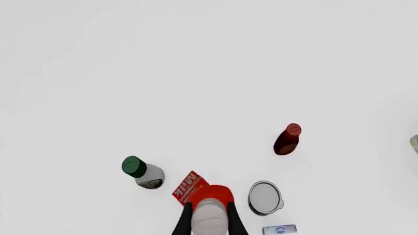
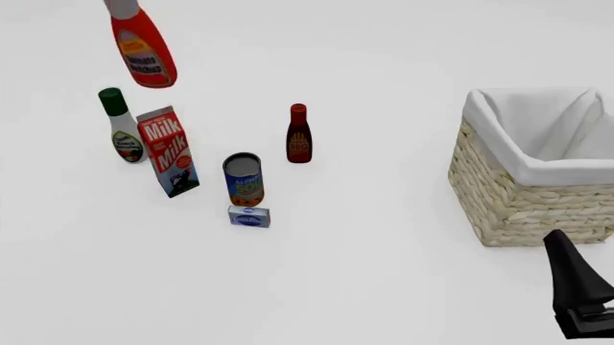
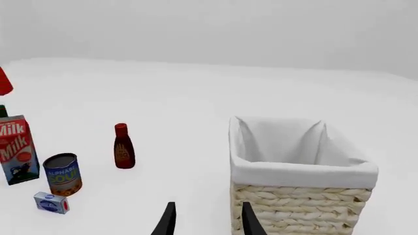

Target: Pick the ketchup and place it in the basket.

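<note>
The ketchup (image 2: 142,47) is a bright red-orange bottle with a white cap. It hangs tilted in the air at the far left, above the milk carton and well to the left of the basket. My left gripper (image 1: 210,221) is shut on the ketchup (image 1: 212,196) near its cap; its black fingers (image 1: 185,223) flank the bottle. The front view does not show this gripper. The wicker basket (image 2: 523,205) with white lining stands at the right; it also shows in the right wrist view (image 3: 294,205). My right gripper (image 3: 207,223) is open and empty, low in front of the basket (image 2: 576,287).
Under the ketchup stand a white bottle with green cap (image 2: 123,129), a milk carton (image 2: 168,152), a can (image 2: 244,180), a small blue box (image 2: 249,216) and a slim dark red bottle (image 2: 299,136). White table lies between these and the basket.
</note>
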Controlling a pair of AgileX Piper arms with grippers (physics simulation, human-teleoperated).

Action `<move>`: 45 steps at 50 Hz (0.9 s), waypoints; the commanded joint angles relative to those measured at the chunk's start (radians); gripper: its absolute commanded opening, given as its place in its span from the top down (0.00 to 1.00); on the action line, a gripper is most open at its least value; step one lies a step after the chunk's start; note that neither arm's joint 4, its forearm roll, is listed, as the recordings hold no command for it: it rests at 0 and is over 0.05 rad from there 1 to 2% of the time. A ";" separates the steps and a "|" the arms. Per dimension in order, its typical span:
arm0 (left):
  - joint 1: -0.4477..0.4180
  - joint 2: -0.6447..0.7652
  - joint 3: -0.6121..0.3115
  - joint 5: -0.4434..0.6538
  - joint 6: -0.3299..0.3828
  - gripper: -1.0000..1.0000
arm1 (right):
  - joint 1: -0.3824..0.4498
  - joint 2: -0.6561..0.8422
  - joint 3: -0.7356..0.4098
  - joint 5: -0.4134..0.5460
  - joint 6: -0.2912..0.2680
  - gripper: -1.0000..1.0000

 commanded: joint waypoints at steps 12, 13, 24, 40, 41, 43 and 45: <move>-0.073 -0.275 0.418 -0.097 0.028 1.00 | 0.373 0.114 -0.199 0.051 -0.068 0.00; -0.082 -0.285 0.433 -0.098 0.031 1.00 | 0.401 0.129 -0.202 0.047 -0.080 0.00; -0.159 -0.345 0.495 -0.071 0.030 1.00 | 0.529 0.263 -0.329 0.055 -0.152 0.00; -0.204 -0.368 0.554 -0.077 0.035 1.00 | 0.709 0.476 -0.478 0.038 -0.180 0.00; -0.203 -0.371 0.554 -0.078 0.043 1.00 | 0.706 0.481 -0.480 0.035 -0.180 0.00; -0.201 -0.366 0.545 -0.072 0.035 1.00 | 0.731 0.500 -0.481 0.024 -0.173 0.00; -0.200 -0.363 0.538 -0.070 0.035 1.00 | 0.734 0.519 -0.477 0.009 -0.178 0.00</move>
